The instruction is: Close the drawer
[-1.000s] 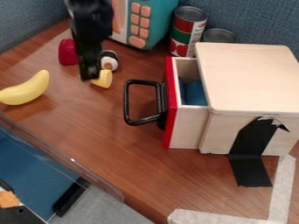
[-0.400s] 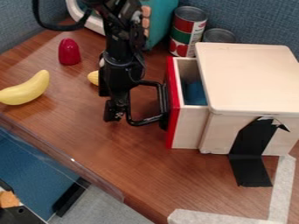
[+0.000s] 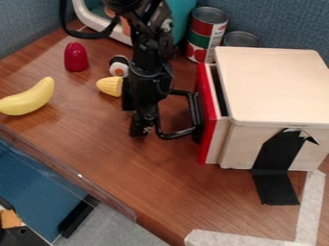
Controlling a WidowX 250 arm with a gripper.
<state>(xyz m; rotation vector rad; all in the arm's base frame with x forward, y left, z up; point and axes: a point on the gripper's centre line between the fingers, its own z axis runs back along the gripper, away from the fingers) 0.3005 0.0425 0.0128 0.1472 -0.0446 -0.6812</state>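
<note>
Both the drawer (image 3: 219,137) and the gripper (image 3: 142,129) have shifted toward the cabinet (image 3: 273,86) since the earlier frame. Nearest, the gripper hangs at the black loop handle (image 3: 175,135); its opening and any hold, I cannot tell. Best to push steadily and squarely, so the red front (image 3: 208,115) doesn't skew. Behind that front, the pale wooden drawer juts slightly from the cabinet.

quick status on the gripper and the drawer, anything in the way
Black two-finger gripper at black looped handle; red-fronted wooden drawer slightly open, narrow gap left; nothing seen blocking its path.
</note>
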